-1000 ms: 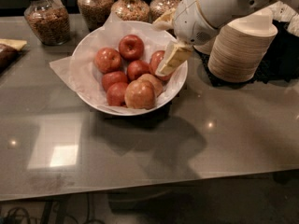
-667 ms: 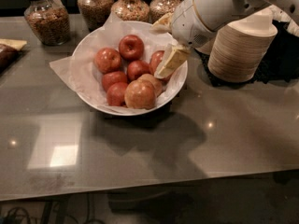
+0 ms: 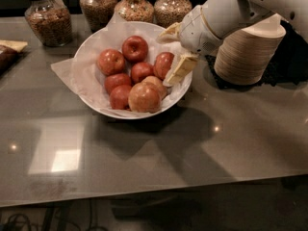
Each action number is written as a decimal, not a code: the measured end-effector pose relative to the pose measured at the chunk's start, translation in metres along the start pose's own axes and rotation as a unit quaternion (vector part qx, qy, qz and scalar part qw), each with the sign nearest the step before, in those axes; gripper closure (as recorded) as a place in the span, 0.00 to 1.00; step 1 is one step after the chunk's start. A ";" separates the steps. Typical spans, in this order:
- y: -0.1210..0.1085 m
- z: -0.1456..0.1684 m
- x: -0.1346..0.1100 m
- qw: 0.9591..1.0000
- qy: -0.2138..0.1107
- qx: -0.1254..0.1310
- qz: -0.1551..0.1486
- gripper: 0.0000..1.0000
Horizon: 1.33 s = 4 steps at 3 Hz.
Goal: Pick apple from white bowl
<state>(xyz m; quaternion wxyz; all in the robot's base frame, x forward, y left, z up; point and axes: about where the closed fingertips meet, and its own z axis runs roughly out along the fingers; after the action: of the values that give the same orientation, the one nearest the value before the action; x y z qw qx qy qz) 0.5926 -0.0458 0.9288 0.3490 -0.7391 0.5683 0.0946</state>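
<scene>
The white bowl (image 3: 91, 93), lined with crumpled white paper, sits on the grey table and holds several apples. A glossy red apple (image 3: 162, 63) lies at the bowl's right side. Other red ones (image 3: 135, 48) and a paler apple (image 3: 144, 97) lie around it. My gripper (image 3: 173, 50) reaches in from the upper right over the bowl's right rim. It is open. One cream finger (image 3: 181, 69) is just right of that red apple and the other (image 3: 168, 31) is behind it. It holds nothing.
Several glass jars of grains (image 3: 46, 19) stand along the back of the table. A stack of beige disposable bowls (image 3: 250, 52) stands right of the white bowl, under my arm. A wrapped item (image 3: 9, 52) lies at the left edge.
The gripper has dipped slightly lower at the bowl's right rim. The apples and bowl have not moved.
</scene>
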 end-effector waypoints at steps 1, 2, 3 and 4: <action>0.000 0.004 0.009 1.000 0.001 -0.008 -0.002 0.27; 0.000 0.005 0.018 1.000 0.005 -0.013 -0.005 0.27; -0.001 0.008 0.025 1.000 0.009 -0.018 -0.007 0.28; 0.000 0.012 0.031 1.000 0.013 -0.024 -0.007 0.29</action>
<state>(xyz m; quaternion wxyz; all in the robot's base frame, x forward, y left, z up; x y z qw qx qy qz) 0.6057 -0.0624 0.9034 0.3246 -0.7524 0.5650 0.0961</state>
